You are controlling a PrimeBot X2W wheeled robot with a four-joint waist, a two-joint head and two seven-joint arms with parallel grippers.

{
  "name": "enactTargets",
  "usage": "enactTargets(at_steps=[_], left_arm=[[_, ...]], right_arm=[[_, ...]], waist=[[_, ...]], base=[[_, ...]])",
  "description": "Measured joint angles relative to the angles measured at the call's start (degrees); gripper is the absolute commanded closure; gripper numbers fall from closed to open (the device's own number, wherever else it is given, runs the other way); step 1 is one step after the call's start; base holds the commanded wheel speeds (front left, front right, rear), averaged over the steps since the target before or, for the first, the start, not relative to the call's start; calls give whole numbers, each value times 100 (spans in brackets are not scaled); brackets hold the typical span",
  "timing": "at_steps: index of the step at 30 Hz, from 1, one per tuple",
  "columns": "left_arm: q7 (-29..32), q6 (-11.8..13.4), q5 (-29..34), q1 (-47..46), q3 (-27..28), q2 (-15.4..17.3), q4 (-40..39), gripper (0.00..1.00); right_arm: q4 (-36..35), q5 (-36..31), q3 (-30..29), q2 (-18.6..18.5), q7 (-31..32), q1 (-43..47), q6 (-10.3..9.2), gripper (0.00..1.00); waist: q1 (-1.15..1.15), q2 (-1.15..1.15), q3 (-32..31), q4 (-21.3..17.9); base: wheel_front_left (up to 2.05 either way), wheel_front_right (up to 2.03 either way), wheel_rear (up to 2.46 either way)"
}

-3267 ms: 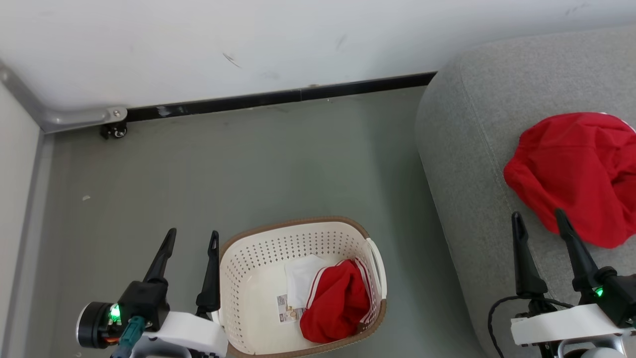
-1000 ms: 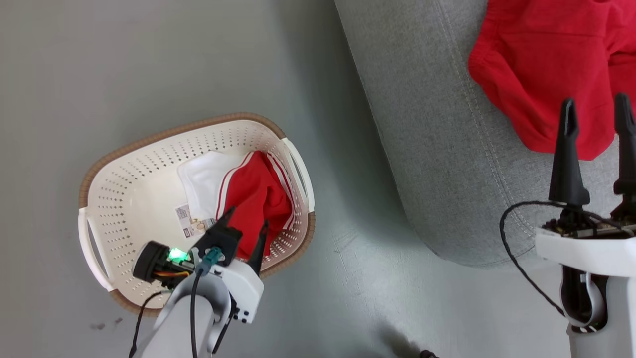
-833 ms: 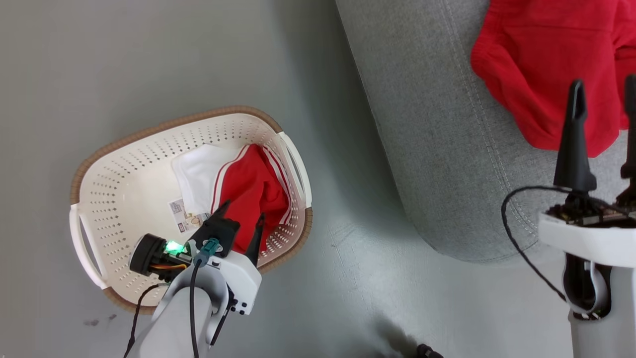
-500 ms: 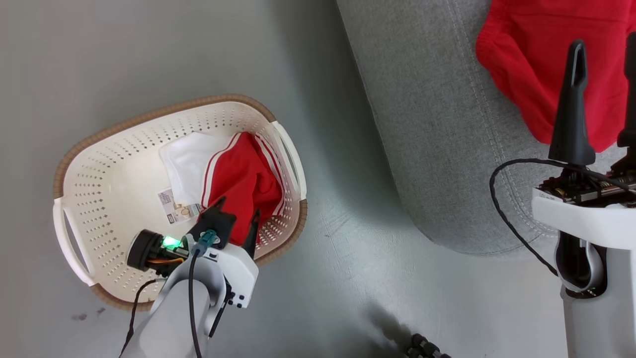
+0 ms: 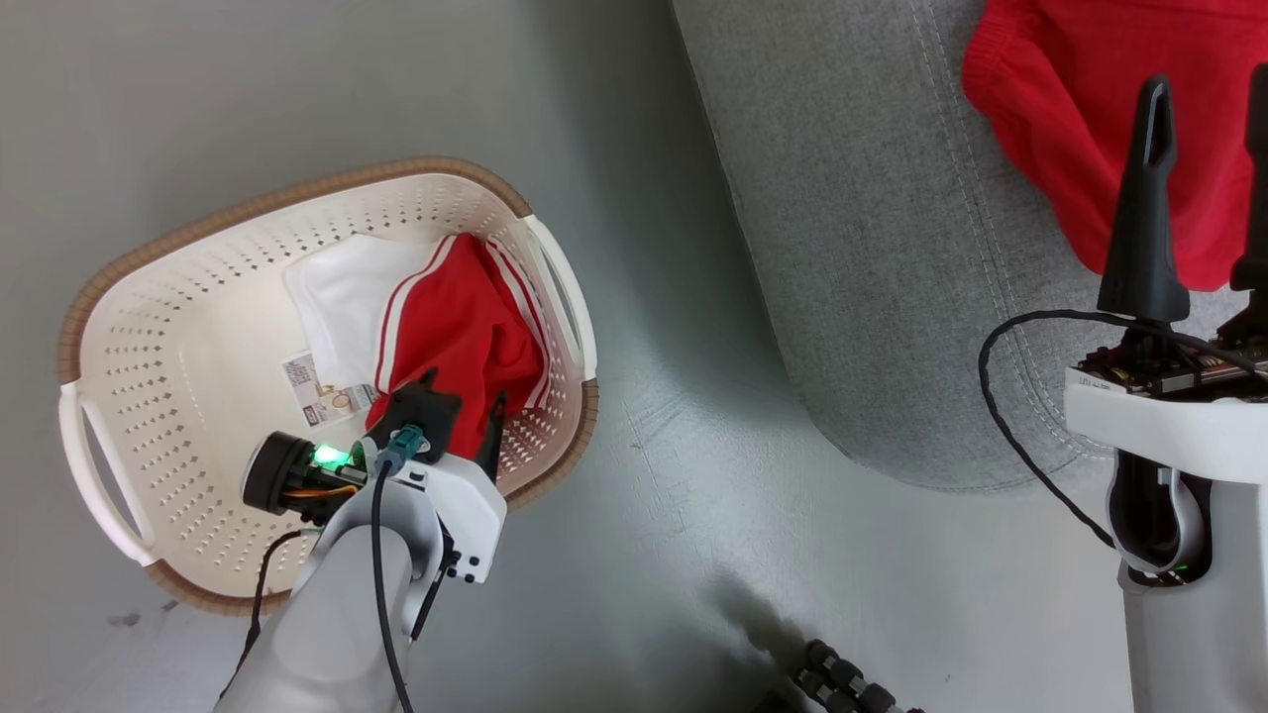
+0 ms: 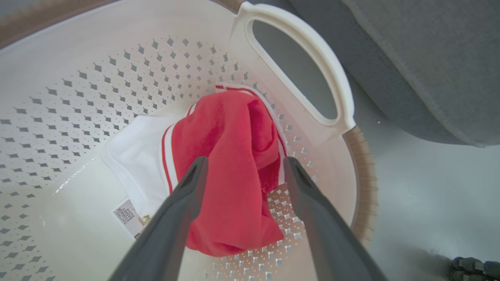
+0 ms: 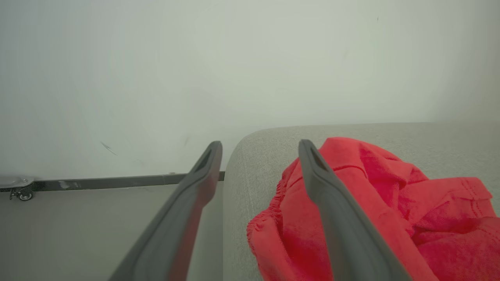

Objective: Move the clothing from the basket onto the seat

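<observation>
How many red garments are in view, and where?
2. One red garment lies in the basket, at its end nearest the seat; a second red garment is on the seat. Others may hide beneath.

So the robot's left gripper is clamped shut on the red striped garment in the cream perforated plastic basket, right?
Not quite: the left gripper is open, not clamped; its fingers stand apart over the red striped garment in the cream perforated plastic basket. The left wrist view shows it.
</observation>
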Motion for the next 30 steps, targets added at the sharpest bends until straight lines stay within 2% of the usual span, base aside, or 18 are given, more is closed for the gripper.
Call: enactTargets(at_steps=[15, 24, 30], left_arm=[[53, 13, -48, -450, -15, -18, 401, 0], [161, 457, 19, -686, 4, -19, 738, 0], [203, 434, 10, -751, -13, -20, 929, 0]], right_arm=[[191, 238, 43, 1, -38, 4, 0, 0], [224, 280, 43, 2, -43, 3, 0, 0], [248, 280, 38, 3, -43, -3, 0, 0]], waist=[[0, 0, 267, -223], [0, 0, 420, -296], [0, 0, 446, -295]], base=[[0, 0, 0], [0, 0, 0], [0, 0, 0]])
